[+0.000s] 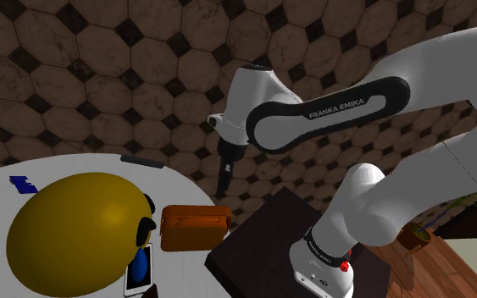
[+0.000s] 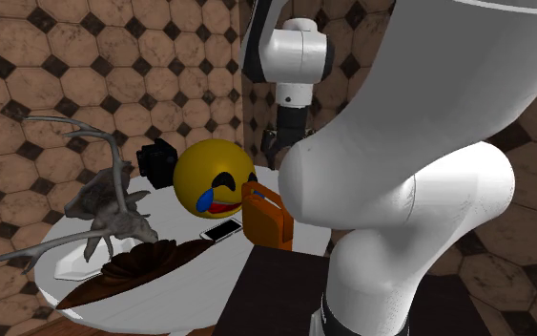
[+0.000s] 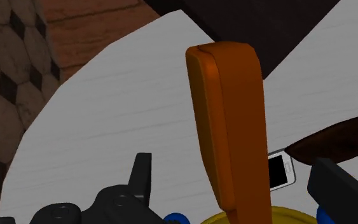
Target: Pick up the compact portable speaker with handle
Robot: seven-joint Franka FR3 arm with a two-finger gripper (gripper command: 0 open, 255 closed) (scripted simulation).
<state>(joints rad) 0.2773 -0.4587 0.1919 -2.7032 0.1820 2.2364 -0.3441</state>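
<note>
Arm [image 1: 330,114] links rise from the dark stand [image 1: 266,245] at the shoulder view's lower right and reach up to the left. There the black pincer [image 1: 222,191] hangs pointing down, just above the orange speaker [image 1: 194,228]. The speaker sits on a round white surface [image 1: 75,161], at the edge nearest the stand and close beside a large yellow ball [image 1: 71,233]. A white phone [image 1: 133,284] lies in front of the ball. A small blue item [image 1: 22,183] rests near the far rim, toward the view's left.

From the second exterior view, the speaker [image 2: 266,221] stands upright at the rim of the surface [image 2: 190,282], a handle arching over its top. The pincer [image 2: 290,134] is above it and apart from it. The ball [image 2: 216,177], just behind the speaker, bears a laughing face with blue tears. The phone [image 2: 221,230] lies flat just beside the speaker. A black object [image 2: 158,160] sits at the ball's far side. A grey antlered figure [image 2: 104,205] and a dark brown dish [image 2: 147,260] lie further toward this view's left.

Through the wrist view, the pincer [image 3: 230,162] is released. Its black fingers [image 3: 142,172] stand well apart and grasp nothing. The speaker [image 3: 228,121] appears between them, lower down on the surface [image 3: 107,102], and neither finger touches it. The phone [image 3: 279,170] peeks out beside the speaker.
</note>
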